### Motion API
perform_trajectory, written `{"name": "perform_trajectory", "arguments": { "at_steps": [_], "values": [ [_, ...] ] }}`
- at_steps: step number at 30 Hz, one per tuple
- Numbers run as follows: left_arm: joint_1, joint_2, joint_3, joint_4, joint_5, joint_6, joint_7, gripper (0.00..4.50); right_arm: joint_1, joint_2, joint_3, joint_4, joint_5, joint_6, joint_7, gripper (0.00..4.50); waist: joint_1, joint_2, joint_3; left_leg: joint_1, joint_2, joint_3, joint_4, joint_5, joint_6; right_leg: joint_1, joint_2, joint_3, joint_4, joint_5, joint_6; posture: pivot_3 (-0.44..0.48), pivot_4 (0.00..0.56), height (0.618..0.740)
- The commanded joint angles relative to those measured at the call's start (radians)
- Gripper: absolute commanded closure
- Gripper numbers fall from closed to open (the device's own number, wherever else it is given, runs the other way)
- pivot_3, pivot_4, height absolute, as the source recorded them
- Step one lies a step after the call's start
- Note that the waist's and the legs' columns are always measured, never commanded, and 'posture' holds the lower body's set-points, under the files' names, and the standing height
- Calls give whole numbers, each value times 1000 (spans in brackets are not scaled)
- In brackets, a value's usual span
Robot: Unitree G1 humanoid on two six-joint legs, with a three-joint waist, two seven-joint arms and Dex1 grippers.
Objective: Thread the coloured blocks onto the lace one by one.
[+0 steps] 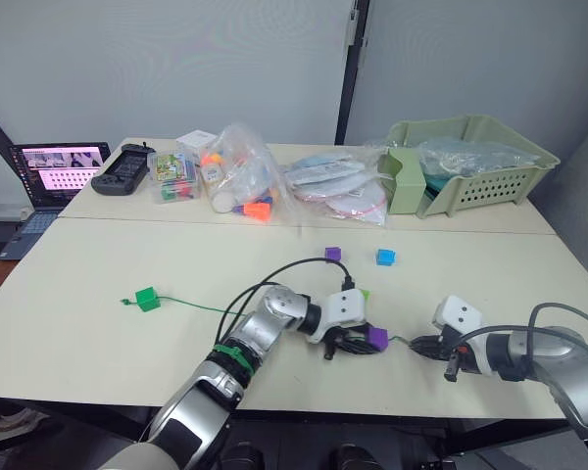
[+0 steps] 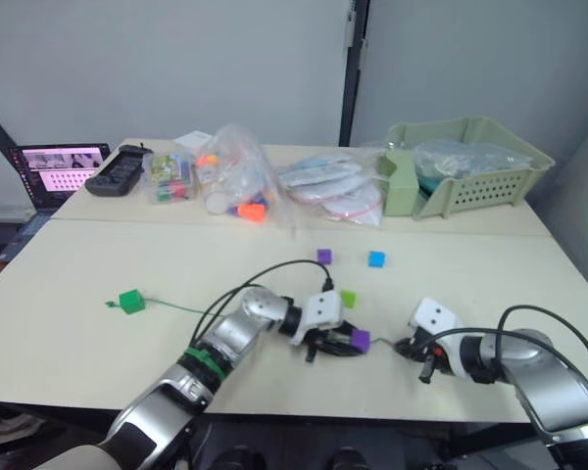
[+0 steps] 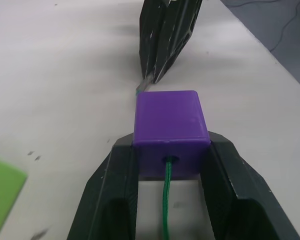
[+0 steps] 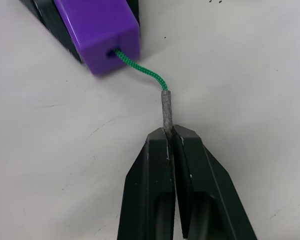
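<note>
I had the left hand (image 3: pixel 170 165) clamped on a purple block (image 3: pixel 171 122) low over the desk (image 1: pixel 98 323), the green lace (image 4: pixel 142 69) running clean through its hole. My right hand (image 4: pixel 171 137) was pinched shut on the lace's stiff pale tip (image 4: pixel 167 107), just beyond the block's far face. From the head camera I saw the lace trail back across the desk to a dark green block (image 1: pixel 147 298) well off to my left. A lime green block (image 2: pixel 348 298) sat just behind the left hand, and a second purple block (image 1: pixel 332 254) and a blue block (image 1: pixel 385 257) lay farther back, apart from each other.
</note>
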Motion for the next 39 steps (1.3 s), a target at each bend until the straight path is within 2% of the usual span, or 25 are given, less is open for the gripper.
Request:
{"name": "perform_trajectory", "arguments": {
  "at_steps": [1, 8, 10, 13, 15, 17, 24, 30, 32, 39],
  "values": [
    [-3, 127, 79, -31, -32, -39, -39, 3299, -10, -22, -11, -21, 13, 8, 18, 4500, -5, 0, 0, 0, 0, 0, 0, 0, 0, 0, 0, 0, 0, 0, 0, 0, 150, 733],
    [29, 356, 163, 20, -55, -103, -117, 3299, -29, -41, 0, -28, 10, -2, 57, 4500, -4, 0, 0, -1, 0, 0, -1, 0, 0, -1, -1, 0, 0, 0, 0, 0, 150, 733],
    [28, 449, 189, 91, -41, -140, -129, 3299, -42, -42, 1, -29, 10, -2, 64, 4500, -5, 0, 0, 0, 0, 0, -1, 0, 0, -1, 0, 0, 0, 0, 0, 0, 150, 733],
    [17, 518, 205, 177, -31, -193, -133, 3299, -52, -44, 0, -30, 10, -2, 69, 4500, -15, 0, 0, 1, 2, 1, -2, 0, 0, -1, 1, 0, 0, 0, -1, 0, 150, 733],
    [8, 662, 238, 312, -25, -277, -196, 3299, -61, -43, -1, -30, 15, -8, 75, 4500, -20, 0, 0, 2, 2, 1, -2, 0, 0, -1, 1, 0, 1, 0, -1, 0, 150, 733],
    [-6, 746, 271, 411, -46, -311, -260, 3299, -67, -42, -1, -28, 18, -11, 80, 4500, -38, -1, 0, 2, 4, 1, -3, 0, 0, -2, 2, 0, 1, 0, -2, 0, 150, 733],
    [-63, 910, 262, 620, 66, -397, -189, 3299, -102, -34, 10, -9, 14, -21, 92, 4500, -22, -1, 1, 2, 4, 4, -6, 0, 0, -3, 1, -1, 2, -1, -3, 0, 150, 733],
    [-62, 936, 321, 675, 39, -378, -229, 3299, -173, -5, 57, 15, 9, -28, 103, 4500, -10, -1, 1, 1, 4, 5, -5, 0, 0, -4, 0, -2, 2, -1, -3, 0, 150, 733],
    [-77, 929, 356, 677, 14, -349, -250, 2281, -207, 11, 83, 22, 3, -29, 111, 4500, -11, -1, 1, 1, 5, 5, -4, 0, 0, -5, 0, -2, 3, -1, -4, 0, 150, 733],
    [-152, 941, 431, 662, -19, -303, -283, 29, -286, 35, 150, 49, -12, -41, 136, 4500, -1, -4, 2, -13, 3, 5, 2, 0, -1, -20, -1, -2, 12, -1, -4, 0, 150, 733]
  ]
}}
